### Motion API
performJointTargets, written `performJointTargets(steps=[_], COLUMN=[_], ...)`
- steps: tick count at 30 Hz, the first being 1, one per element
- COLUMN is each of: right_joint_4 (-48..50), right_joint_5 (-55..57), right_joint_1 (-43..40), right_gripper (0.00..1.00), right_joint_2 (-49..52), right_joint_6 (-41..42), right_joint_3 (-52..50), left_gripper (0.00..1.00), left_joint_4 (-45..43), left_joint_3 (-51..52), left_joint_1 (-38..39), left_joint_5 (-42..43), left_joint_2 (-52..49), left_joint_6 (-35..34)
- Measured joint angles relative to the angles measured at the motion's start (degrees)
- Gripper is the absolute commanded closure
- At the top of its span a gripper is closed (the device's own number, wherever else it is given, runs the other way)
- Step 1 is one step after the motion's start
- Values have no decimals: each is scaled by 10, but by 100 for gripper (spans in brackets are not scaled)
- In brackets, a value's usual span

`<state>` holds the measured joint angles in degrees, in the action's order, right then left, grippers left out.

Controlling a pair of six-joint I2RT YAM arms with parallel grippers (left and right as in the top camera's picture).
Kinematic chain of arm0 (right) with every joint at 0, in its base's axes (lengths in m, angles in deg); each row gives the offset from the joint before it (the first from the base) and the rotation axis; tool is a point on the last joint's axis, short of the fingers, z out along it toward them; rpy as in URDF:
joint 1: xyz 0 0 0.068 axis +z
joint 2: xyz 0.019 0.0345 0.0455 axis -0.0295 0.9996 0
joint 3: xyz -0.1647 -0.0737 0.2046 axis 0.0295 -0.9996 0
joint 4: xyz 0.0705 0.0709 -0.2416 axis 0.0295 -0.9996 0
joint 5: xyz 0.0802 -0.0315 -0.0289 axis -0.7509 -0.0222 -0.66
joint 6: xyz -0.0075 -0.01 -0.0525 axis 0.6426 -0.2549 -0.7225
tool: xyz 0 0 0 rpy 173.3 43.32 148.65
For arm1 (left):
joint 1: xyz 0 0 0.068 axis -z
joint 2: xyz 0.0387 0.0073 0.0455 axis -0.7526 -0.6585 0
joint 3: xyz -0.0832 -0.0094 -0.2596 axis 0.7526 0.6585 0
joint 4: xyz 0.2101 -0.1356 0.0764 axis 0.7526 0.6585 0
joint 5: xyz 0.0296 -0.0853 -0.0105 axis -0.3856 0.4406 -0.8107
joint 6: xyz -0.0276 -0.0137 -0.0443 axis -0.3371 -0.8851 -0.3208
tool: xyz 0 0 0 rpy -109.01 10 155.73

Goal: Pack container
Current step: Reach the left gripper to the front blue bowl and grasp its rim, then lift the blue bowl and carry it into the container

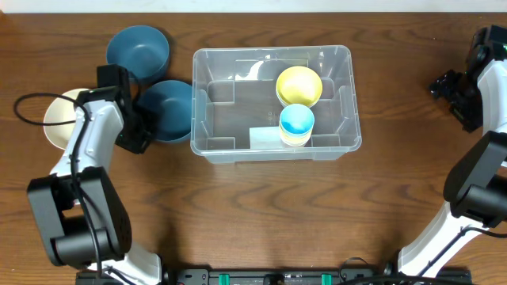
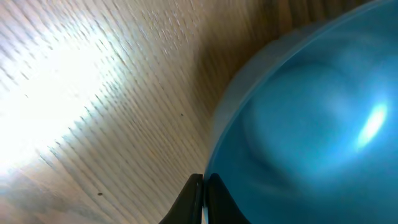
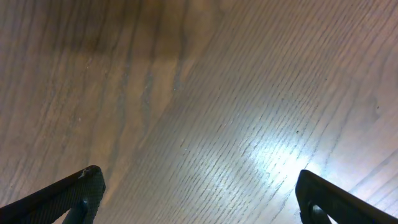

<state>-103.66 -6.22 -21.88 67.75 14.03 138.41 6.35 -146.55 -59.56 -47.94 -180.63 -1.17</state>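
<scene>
The container [image 1: 238, 152], a clear plastic bin, stands in the middle of the table. Inside it sit a yellow bowl [image 1: 299, 85] and a smaller yellow bowl with a light blue one nested in it [image 1: 297, 123]. Just left of the bin lies a dark blue bowl [image 1: 168, 109] [image 2: 311, 112]. My left gripper [image 1: 141, 133] [image 2: 204, 182] is shut on that bowl's left rim. My right gripper [image 1: 453, 85] [image 3: 199, 193] hangs open over bare wood at the far right.
A second dark blue bowl [image 1: 139, 49] sits at the back left. A cream bowl [image 1: 57, 119] lies at the left edge, partly under my left arm. A pale label [image 1: 261, 136] shows on the bin's front inner wall.
</scene>
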Motion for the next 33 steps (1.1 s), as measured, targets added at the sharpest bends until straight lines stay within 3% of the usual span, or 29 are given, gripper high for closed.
performJointTargets(steps=[9, 21, 27, 33], right_joint_4=[0, 0, 0, 0], right_joint_5=[0, 0, 0, 0], right_joint_1=[0, 0, 0, 0], right_gripper=[1, 1, 1, 1], right_joint_2=[0, 0, 0, 0], right_joint_6=[0, 0, 0, 0], right_joint_3=[0, 0, 0, 0], left_gripper=[94, 93, 64, 60], left_joint_4=[7, 35, 54, 55], left_joint_3=[-5, -6, -6, -6], left_joint_1=[-76, -81, -81, -81], left_joint_5=[-10, -14, -13, -14], left_joint_2=[90, 113, 113, 100], left_joint_6=[26, 65, 76, 80])
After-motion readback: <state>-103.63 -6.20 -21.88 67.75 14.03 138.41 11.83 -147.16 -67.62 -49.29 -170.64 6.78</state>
